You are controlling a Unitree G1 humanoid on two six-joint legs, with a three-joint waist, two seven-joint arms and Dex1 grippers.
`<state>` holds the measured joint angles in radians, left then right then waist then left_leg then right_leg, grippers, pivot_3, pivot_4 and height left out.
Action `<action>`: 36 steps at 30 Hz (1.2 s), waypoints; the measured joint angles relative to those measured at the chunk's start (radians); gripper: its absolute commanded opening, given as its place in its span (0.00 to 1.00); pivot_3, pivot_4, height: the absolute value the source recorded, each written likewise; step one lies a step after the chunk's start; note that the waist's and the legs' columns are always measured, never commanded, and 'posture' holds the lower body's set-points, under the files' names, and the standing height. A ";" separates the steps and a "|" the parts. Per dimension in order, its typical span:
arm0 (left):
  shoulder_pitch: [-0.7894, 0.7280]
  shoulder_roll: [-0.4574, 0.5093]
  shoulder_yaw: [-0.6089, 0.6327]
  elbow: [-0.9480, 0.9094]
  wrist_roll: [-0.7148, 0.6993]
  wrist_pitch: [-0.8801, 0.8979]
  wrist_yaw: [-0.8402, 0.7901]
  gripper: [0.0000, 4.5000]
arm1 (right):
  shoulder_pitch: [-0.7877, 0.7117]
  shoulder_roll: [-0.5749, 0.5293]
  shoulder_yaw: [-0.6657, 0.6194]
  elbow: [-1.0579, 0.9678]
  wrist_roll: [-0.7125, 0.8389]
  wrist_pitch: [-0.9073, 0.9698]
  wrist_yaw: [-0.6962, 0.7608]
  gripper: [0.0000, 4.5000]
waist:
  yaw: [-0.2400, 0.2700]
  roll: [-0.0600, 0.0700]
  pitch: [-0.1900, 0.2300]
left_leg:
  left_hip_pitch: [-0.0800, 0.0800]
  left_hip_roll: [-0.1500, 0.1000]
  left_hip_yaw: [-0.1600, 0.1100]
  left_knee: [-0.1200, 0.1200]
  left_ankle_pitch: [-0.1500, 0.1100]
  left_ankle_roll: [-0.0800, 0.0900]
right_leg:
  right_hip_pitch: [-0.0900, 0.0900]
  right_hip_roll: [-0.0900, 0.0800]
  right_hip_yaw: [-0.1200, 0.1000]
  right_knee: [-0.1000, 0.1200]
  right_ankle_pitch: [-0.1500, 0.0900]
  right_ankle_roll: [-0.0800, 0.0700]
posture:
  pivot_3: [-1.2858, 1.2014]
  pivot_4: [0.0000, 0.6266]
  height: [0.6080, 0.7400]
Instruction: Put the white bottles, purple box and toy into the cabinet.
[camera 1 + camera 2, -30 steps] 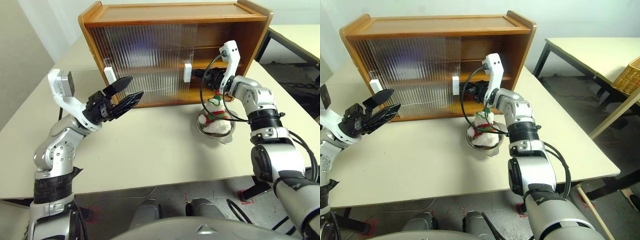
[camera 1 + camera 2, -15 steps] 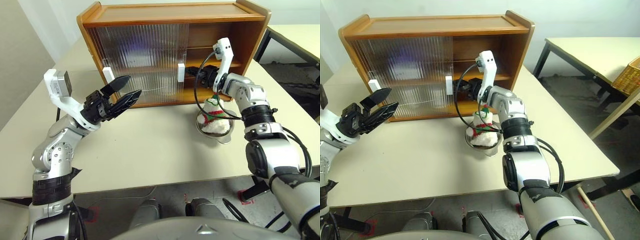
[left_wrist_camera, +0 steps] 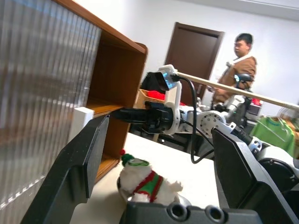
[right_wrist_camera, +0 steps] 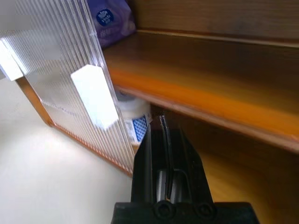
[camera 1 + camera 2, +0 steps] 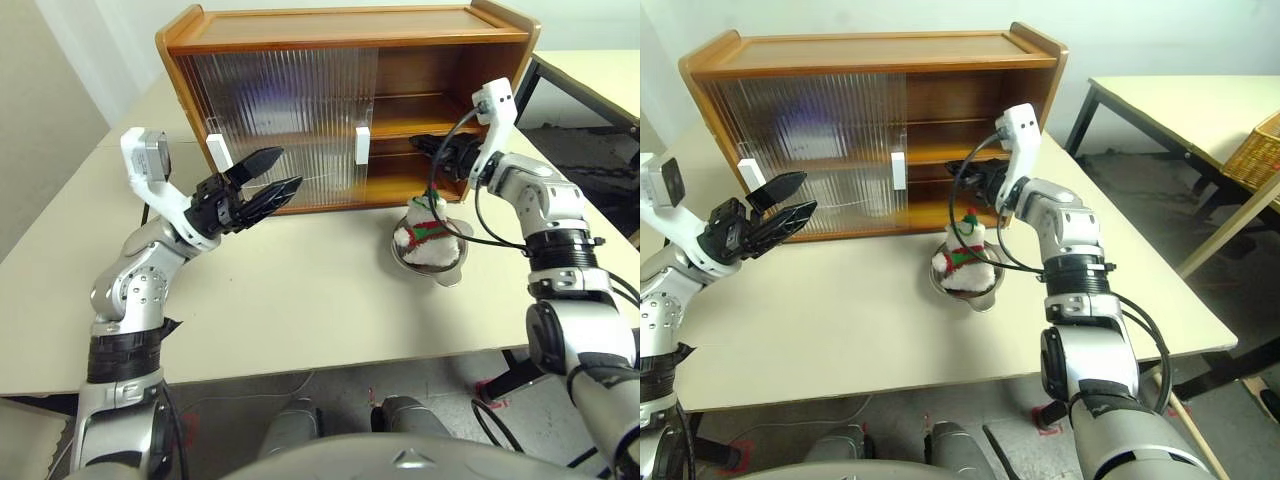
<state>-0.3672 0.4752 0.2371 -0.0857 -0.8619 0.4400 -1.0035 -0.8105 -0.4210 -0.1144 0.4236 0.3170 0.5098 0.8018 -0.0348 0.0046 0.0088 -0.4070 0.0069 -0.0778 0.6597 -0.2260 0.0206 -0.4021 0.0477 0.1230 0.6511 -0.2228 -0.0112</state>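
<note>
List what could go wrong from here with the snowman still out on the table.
1. The toy sits in a steel bowl; a pinch may drag or tip the bowl along.
2. The right gripper is shut and empty at the cabinet opening, so it must open before any grasp.
3. A white bottle stands on the lower shelf just behind the sliding door's edge; placing the toy there could knock it.

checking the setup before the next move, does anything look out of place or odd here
One thing stands out: the toy sits in a round steel bowl on the table in front of the cabinet, not on a shelf. Inside, the purple box and a white bottle stand behind the sliding door. Nothing looks spilled or damaged.
</note>
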 measured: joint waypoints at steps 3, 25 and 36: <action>-0.016 -0.005 -0.012 0.027 0.005 -0.004 -0.017 1.00 | 0.068 -0.052 -0.018 -0.114 0.029 0.061 0.001 0.22 | -0.009 0.000 0.000 | 0.001 0.000 0.000 0.000 0.000 0.000 | 0.001 0.000 0.000 0.000 0.000 0.002 | 0.47 0.00 1.00; -0.028 0.006 -0.013 0.057 0.007 -0.008 -0.045 1.00 | 0.330 -0.236 -0.016 -0.402 0.213 0.392 0.098 0.99 | -0.042 0.000 0.000 | 0.008 -0.001 -0.001 0.000 0.000 0.001 | 0.010 0.002 0.001 -0.002 -0.008 0.018 | 0.48 0.00 1.00; 0.001 0.016 0.017 0.030 0.005 -0.009 -0.015 1.00 | 0.281 -0.169 0.061 -0.244 0.167 0.342 0.078 0.99 | -0.028 0.000 0.000 | 0.007 -0.001 -0.002 -0.001 0.000 0.000 | 0.010 0.002 0.001 -0.002 -0.008 0.018 | 0.50 0.00 1.00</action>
<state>-0.3667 0.4907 0.2541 -0.0560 -0.8570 0.4315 -1.0189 -0.5291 -0.5904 -0.0533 0.1798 0.4845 0.8513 0.8796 -0.0626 0.0042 0.0091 -0.3997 0.0063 -0.0796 0.6590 -0.2257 0.0210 -0.3925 0.0499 0.1239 0.6487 -0.2310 0.0070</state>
